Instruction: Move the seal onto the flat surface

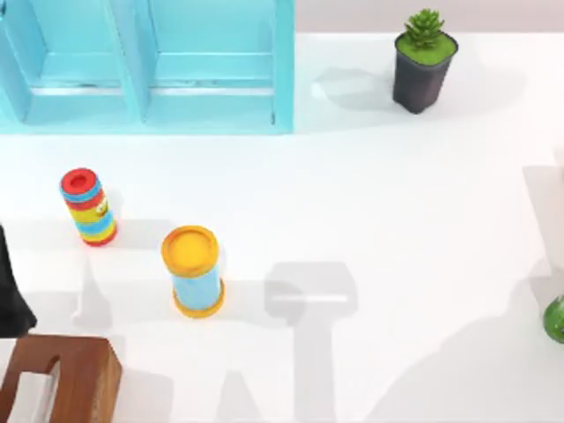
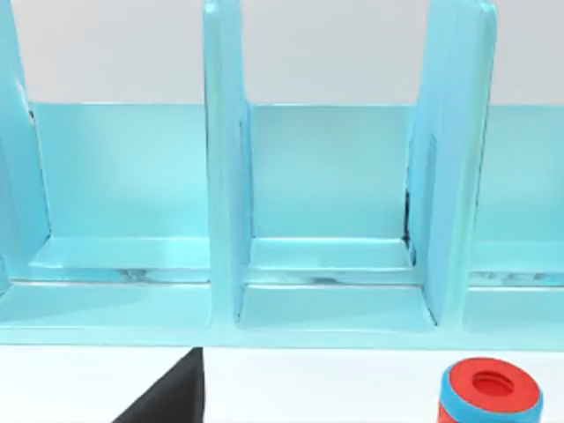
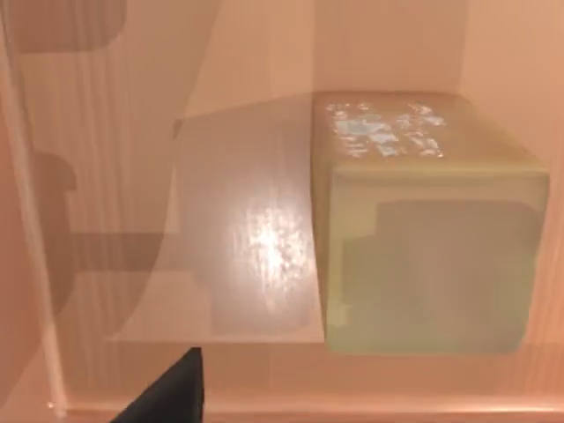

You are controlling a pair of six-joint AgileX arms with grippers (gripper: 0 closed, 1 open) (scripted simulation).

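Note:
The seal (image 3: 427, 238), a tan-beige block with pale marks on one face, rests on a smooth wood-grained surface (image 3: 247, 238) close in front of the right wrist camera. One dark fingertip (image 3: 172, 392) of my right gripper pokes into that view, apart from the seal. The flat surface, the white tabletop (image 1: 397, 220), spreads across the top view. My left arm (image 1: 11, 295) sits at the table's left edge, and one of its dark fingertips (image 2: 172, 397) faces the shelf unit.
A light-blue shelf unit (image 1: 145, 66) stands at the back left. A red-topped striped cylinder (image 1: 88, 207), a yellow-topped blue cylinder (image 1: 192, 270), a brown wooden piece (image 1: 62, 379), a potted plant (image 1: 423, 60) and a green object (image 1: 555, 319) stand on the table.

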